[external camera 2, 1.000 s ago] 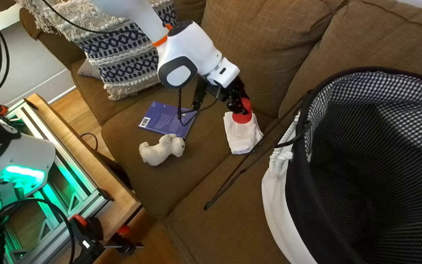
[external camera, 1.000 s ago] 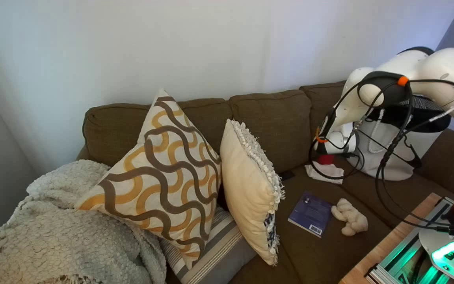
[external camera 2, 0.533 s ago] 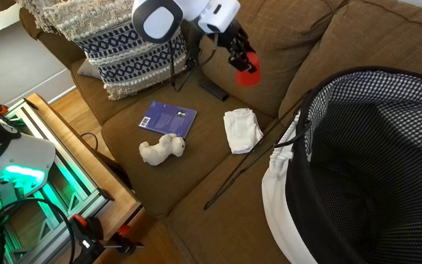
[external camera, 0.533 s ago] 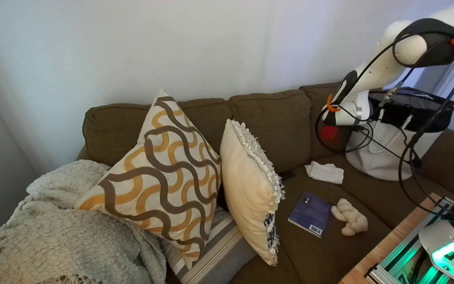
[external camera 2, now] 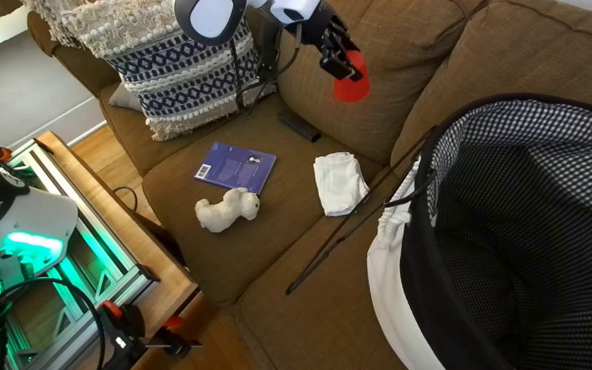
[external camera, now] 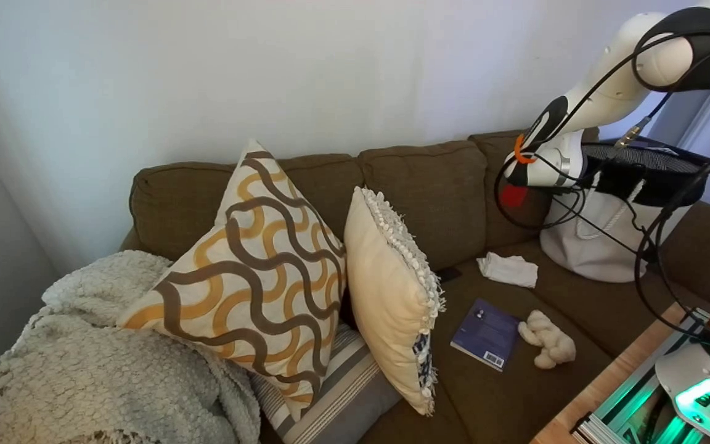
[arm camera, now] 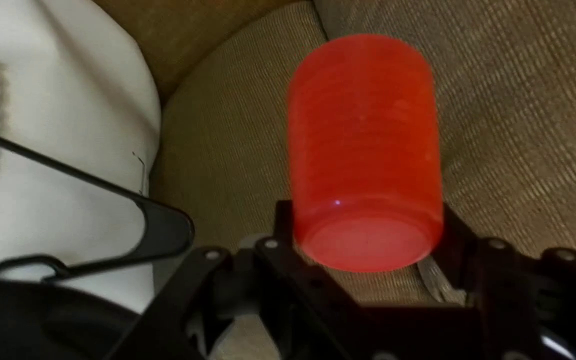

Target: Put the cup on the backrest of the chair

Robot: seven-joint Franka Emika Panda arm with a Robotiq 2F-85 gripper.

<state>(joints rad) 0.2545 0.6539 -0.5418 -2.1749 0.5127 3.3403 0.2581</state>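
We are holding 1 red cup, clenched in claw, in front of sofa backrest, apparently below its top.

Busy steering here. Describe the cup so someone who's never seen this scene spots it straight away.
Find the big olive-brown sofa, then its thick back cushions. In front of them, the black tool grips the red cup. Unlike the folded white cloth and purple book, which lie on the seat, it is bright red and held up off the seat.
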